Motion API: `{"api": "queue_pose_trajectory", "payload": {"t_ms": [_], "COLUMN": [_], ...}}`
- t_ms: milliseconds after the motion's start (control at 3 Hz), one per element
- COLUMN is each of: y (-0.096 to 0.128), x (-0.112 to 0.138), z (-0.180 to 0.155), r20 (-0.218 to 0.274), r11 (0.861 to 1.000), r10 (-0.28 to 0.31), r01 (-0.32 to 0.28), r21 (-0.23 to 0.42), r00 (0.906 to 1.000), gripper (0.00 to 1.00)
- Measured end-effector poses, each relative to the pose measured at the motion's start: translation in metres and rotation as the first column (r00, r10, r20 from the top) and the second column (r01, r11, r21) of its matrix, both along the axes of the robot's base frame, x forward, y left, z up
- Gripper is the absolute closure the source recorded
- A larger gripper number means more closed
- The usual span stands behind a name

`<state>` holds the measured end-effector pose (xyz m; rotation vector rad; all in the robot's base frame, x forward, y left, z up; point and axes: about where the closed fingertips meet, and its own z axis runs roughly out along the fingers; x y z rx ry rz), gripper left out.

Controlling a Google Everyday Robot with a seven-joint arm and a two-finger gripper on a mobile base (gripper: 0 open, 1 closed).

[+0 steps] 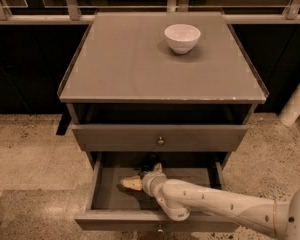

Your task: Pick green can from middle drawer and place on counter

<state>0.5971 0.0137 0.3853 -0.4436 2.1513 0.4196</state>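
The middle drawer is pulled out at the bottom of the cabinet. My white arm reaches into it from the lower right. My gripper is inside the drawer, left of centre, and open, with one pale finger pointing left and the other toward the back. A small dark object, which looks like the green can, lies at the drawer's back, just beyond the gripper and partly hidden in shadow. I cannot tell whether the gripper touches it. The counter is the flat grey top above.
A white bowl stands on the counter at the back right. A closed drawer with a round knob sits above the open one, under a dark open slot. Speckled floor surrounds the cabinet; a white post stands at right.
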Motion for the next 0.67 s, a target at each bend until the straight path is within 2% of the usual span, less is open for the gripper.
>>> {"api": "queue_pose_trajectory", "payload": {"t_ms": [333, 667], "y": [-0.012, -0.02], "x": [0.012, 0.02], "z": [-0.017, -0.031], "r20": [0.008, 0.006], "r11": [0.998, 0.995], "r10": [-0.039, -0.066], "r01": [0.04, 0.066], "r21": [-0.052, -0.076], "r00": [0.9992, 0.9978], "gripper": [0.0, 0.0]}}
